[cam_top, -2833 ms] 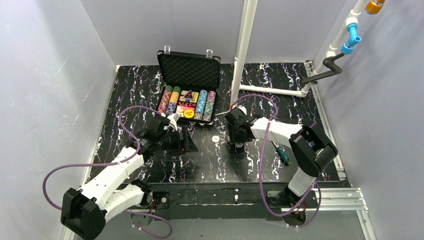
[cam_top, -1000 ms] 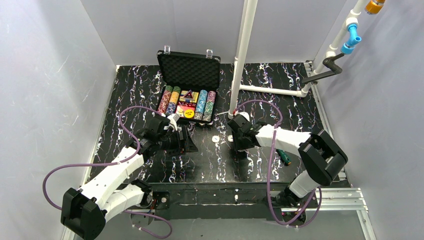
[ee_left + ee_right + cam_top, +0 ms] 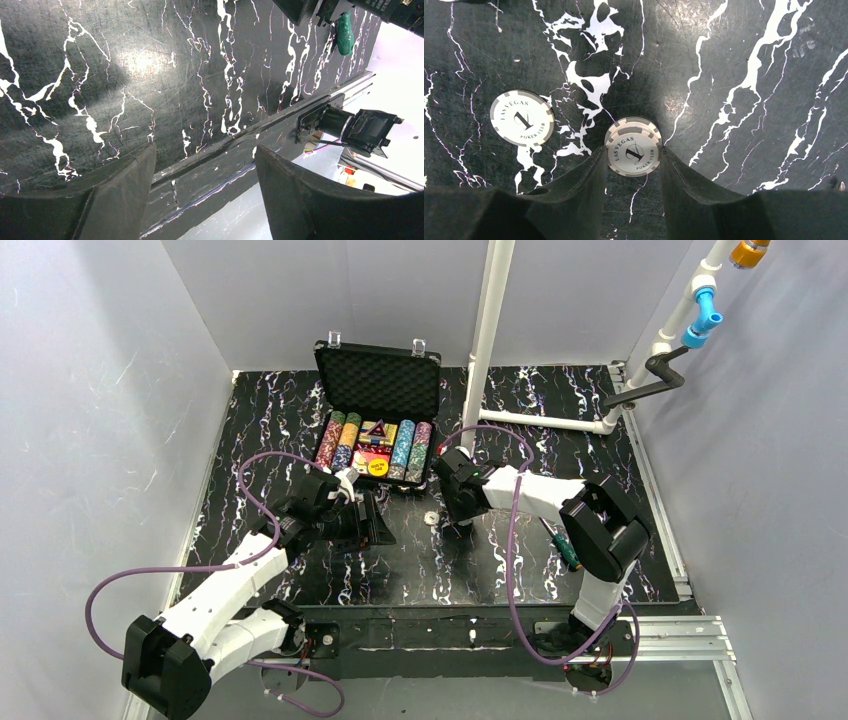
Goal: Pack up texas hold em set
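Note:
The black foam-lined case (image 3: 378, 380) stands open at the back, holding rows of multicoloured chips (image 3: 403, 445), a red triangle (image 3: 376, 429) and a yellow disc (image 3: 378, 468). My right gripper (image 3: 452, 505) (image 3: 633, 145) sits just right of the case front, shut on a small stack of white "Las Vegas Poker Club" chips (image 3: 633, 154). Another white chip (image 3: 431, 518) (image 3: 522, 118) lies flat on the table to its left. My left gripper (image 3: 376, 521) (image 3: 205, 150) is open and empty, in front of the middle of the case.
A green-handled screwdriver (image 3: 568, 550) (image 3: 344, 32) lies on the black marbled table (image 3: 300, 410) by the right arm. A white upright pipe (image 3: 482, 350) stands just right of the case. Grey walls close in the sides. The table's front edge (image 3: 210, 155) shows below the left fingers.

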{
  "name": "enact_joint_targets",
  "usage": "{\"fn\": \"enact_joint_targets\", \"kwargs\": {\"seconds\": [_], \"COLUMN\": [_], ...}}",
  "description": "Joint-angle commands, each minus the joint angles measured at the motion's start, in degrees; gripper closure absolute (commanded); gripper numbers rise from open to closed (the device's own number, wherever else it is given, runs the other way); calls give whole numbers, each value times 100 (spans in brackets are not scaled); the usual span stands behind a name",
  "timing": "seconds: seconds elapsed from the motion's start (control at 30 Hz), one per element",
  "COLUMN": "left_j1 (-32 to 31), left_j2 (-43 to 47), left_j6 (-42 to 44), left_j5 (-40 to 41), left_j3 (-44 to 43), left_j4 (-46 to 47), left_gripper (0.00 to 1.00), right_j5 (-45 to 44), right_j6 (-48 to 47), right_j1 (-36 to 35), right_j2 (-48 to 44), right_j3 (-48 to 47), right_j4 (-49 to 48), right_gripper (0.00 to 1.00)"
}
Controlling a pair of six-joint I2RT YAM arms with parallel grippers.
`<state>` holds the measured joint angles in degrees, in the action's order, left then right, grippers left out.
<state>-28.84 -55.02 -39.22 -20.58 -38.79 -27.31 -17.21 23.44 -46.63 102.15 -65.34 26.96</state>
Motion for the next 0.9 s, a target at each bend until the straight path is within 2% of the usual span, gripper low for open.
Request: {"fn": "enact_joint_targets", "kwargs": {"seconds": [0.0, 0.13, 0.4, 0.63, 0.87], "left_j1": [-16, -16, -16, -166, -1038], "left_j2": [24, 8, -121, -354, -1506], "left_j6": [48, 49, 37, -4, 219], "left_j5": [-41, -76, -168, -52, 888], "left_j3": [-140, -136, -132, -188, -873], "left_j4": [-126, -127, -73, 71, 7], "left_gripper": [29, 29, 28, 27, 28], "right_j5": [-76, -126, -178, -155, -117], "right_j6": [-110, -143, -272, -267, 104], "right_j1": [-15, -21, -26, -22, 43], "right_j2": [133, 174, 21, -490, -1985], "right_j3": [-216, -209, -161, -102, 904], "right_j4": [-82, -105, -182, -31, -99], "right_gripper": [64, 57, 34, 31, 31]}}
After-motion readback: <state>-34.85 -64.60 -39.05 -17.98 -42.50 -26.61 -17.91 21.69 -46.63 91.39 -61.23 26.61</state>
